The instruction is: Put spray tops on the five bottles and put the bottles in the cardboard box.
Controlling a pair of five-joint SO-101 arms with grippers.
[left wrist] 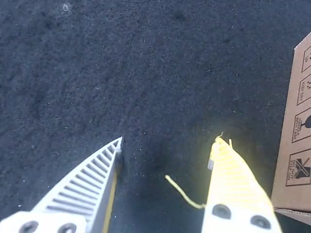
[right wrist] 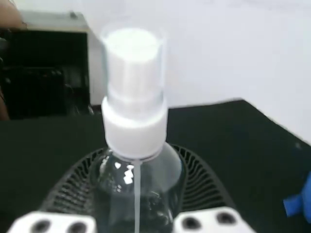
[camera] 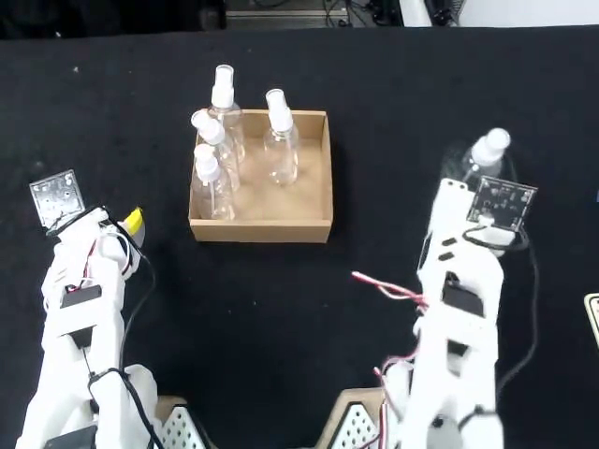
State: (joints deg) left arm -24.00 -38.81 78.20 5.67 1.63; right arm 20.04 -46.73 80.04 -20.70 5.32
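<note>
Cardboard box [camera: 329, 168] sits upper centre of the high view. Four bottles [camera: 213, 192] stand upright inside, bunched toward its left and top, each with a spray top [camera: 223, 86] on. The fifth bottle [camera: 479, 161] is at the right of the frame, well apart from the box and already capped.

The right arm [camera: 459, 309] extends to the fifth bottle. In the right wrist view its jaws are pinching the clear body below the white collar, with the bottle upright. The low grip probably keeps the top from getting knocked and lets the bottle ride vertical.

The left arm [camera: 80, 318] is lower left, jaws spread with nothing between them, over bare tabletop [left wrist: 97, 58] near the box's left wall. It's likely parked clear.

Judgement: capping is done, and the last bottle needs carrying to the box's free lower-right part.
</note>
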